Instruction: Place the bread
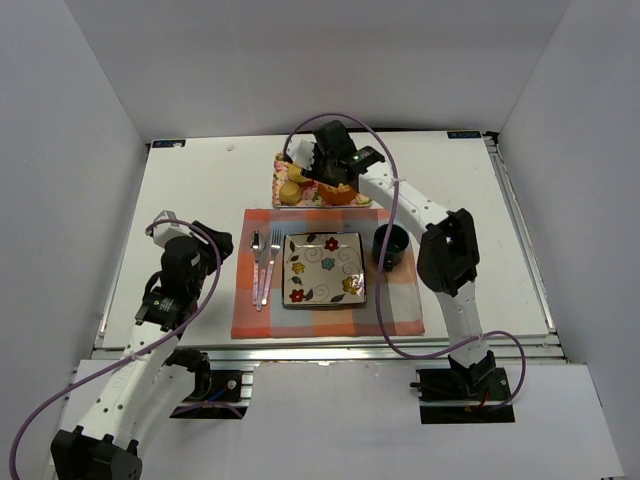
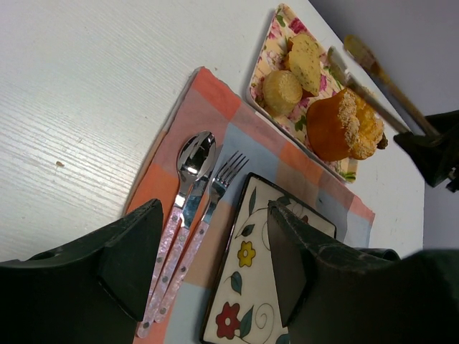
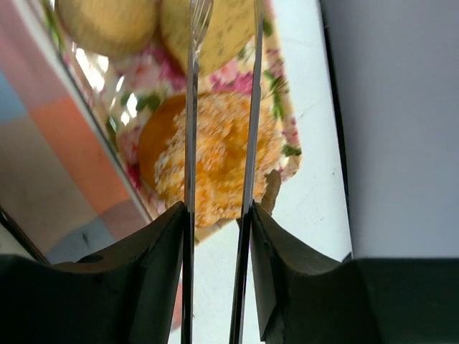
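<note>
The bread [image 2: 306,61], a golden-yellow speckled piece, lies at the far end of a flowered tray [image 2: 267,54]. A round tan bun [image 2: 282,91] and an orange crumb-topped muffin [image 2: 344,129] share the tray. My right gripper [image 3: 217,211] is shut on metal tongs [image 3: 191,143]. The tongs' arms run over the muffin [image 3: 215,158], and their tips straddle the bread [image 3: 222,29]. From above, the right gripper [image 1: 322,170] hangs over the tray's right half. My left gripper [image 2: 215,215] is open and holds nothing, raised over the bare table to the placemat's left.
A square flowered plate [image 1: 323,290] sits on a checked placemat [image 1: 400,310]. A spoon [image 1: 257,265] and a fork [image 1: 272,262] lie to its left, and a dark cup [image 1: 391,243] stands to its right. White walls enclose the table.
</note>
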You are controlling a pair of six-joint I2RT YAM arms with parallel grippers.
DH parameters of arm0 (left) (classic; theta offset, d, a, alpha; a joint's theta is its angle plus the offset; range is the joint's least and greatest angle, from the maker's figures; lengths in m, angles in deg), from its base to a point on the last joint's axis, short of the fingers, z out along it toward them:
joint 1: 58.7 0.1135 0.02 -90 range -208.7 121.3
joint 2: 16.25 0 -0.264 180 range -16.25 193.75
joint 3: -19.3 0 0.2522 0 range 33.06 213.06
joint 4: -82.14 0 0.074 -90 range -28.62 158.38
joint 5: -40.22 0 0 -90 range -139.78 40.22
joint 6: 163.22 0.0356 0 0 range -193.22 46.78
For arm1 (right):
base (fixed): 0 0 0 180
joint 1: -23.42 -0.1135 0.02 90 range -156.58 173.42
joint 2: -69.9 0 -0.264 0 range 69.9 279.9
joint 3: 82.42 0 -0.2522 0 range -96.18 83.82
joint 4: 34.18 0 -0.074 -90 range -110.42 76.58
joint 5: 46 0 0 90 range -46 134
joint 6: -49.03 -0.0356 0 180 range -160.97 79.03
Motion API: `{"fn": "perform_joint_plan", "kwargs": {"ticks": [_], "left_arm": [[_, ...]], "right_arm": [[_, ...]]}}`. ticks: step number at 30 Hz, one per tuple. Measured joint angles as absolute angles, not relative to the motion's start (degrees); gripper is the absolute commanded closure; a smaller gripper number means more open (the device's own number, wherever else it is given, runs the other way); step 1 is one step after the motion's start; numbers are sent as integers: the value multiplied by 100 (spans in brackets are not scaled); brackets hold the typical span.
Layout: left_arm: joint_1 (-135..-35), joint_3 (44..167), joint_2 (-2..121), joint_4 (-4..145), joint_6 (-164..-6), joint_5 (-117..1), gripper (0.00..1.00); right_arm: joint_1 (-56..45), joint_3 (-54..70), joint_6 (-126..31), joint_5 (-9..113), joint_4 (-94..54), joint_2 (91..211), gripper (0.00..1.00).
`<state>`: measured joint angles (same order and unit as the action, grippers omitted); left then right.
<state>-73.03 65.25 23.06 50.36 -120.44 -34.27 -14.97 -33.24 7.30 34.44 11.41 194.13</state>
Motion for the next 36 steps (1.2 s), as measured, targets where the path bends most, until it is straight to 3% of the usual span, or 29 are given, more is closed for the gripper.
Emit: {"fn": "perform_joint_plan", "kwargs": {"ticks": [22, 36], "left_arm": [[-7303, 6525, 2290, 4905, -12048, -3412, 30], [-7303, 6525, 2290, 4909, -12048, -3412, 30]], "right_arm": [[-1735, -3781, -1910, 3654, 790, 20267, 62], [-1825, -3811, -2277, 3149, 626, 20304, 59]]}}
